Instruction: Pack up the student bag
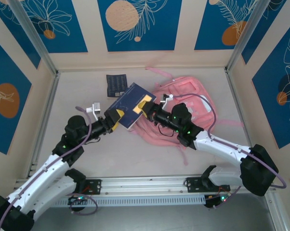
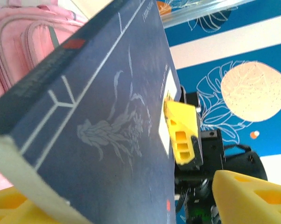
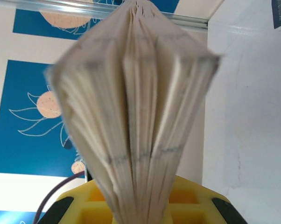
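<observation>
Over the bench [image 1: 135, 159]: one blue book [image 1: 128, 103], two grippers.
Jaws of the right gripper [image 1: 146, 105] pinch the book; jaws of the left gripper [image 1: 115, 118] stand wide round it. One pink student bag [image 1: 183, 86] lies back right, one dark booklet [image 1: 116, 85] beside.

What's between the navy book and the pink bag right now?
No loose object. The book, clamped by the right gripper, sits at the bag's left edge. The right arm itself lies across the bag, and I can't see an open mouth.
</observation>
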You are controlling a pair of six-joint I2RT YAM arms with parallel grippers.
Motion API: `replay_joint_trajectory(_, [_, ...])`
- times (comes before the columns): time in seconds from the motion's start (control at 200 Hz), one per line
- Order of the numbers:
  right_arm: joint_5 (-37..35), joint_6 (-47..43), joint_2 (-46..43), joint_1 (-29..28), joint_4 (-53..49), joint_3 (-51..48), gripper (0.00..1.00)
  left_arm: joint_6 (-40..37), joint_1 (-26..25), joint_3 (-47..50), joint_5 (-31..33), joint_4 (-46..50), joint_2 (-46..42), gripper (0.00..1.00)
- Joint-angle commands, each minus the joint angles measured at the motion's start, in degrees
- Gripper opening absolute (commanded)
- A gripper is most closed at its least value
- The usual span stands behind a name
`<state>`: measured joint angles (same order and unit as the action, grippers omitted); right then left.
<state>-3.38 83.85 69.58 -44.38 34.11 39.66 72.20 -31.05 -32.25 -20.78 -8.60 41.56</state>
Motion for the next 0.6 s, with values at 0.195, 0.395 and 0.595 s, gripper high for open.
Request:
replay_joint_trajectory(0.195, [-8.1, 3.9, 0.6, -3.4, 10.9, -2.7, 0.0, 0.1, -4.8, 0.8, 10.8, -7.4, 0.9, 0.69])
replay_joint_trajectory(0.395, [-10.8, 2.7, -1.0, -4.2, 10.9, -5.1, 0.0, 1.0, -6.4, 1.2, 12.0, -8.7, 1.4, 0.53])
replay_joint_trajectory(0.595, [-12.9, 3.5, -1.7, -4.2, 10.9, -7.7, 0.0, 0.7, -7.3, 1.1, 12.3, -8.8, 1.5, 0.27])
